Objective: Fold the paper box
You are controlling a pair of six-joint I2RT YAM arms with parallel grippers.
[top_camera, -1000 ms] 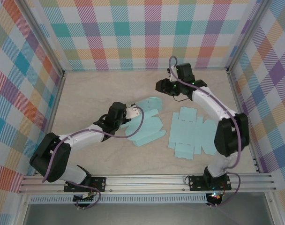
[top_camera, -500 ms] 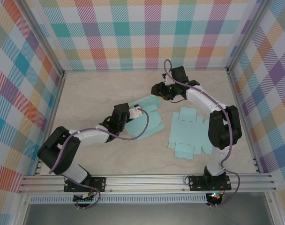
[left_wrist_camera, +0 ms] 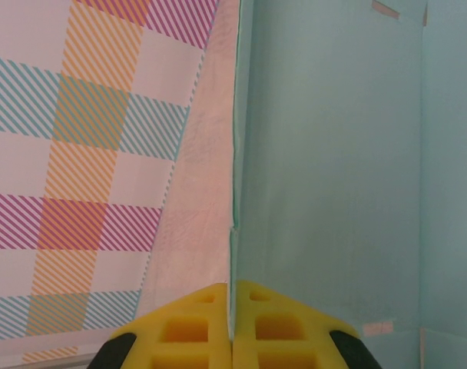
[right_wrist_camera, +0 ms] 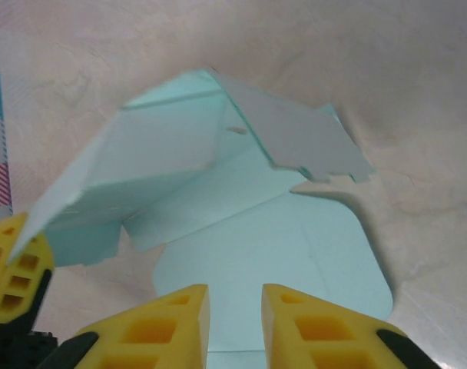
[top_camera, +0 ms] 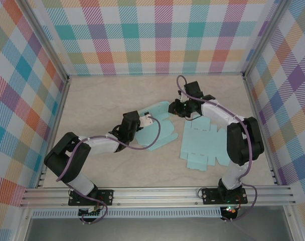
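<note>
Task is sitting at an early stage: the paper box is lying mid-table, left of center, as a mostly flat teal blank with only 1 side panel lifting up off the table, no walls standing square and no tabs locking yet. Left gripper is clamping shut on the far-left edge of the box, the thin paper edge running straight into the seam between its yellow fingers. Right gripper is hovering over the far flap with its jaws slightly apart (narrow gap, nothing looking pinched in it), so I'm calling it not gripping. Remaining, as I'm judging it: raising all the walls, tucking flaps, closing up, so nearly everything. Around it: a 2nd flat blank is lying just beside the box on the right, edges nearly touching, risking getting dragged. The left arm's purple cable is draping across the box, possibly snagging a rising flap. Plaid walls are standing well apart.
</note>
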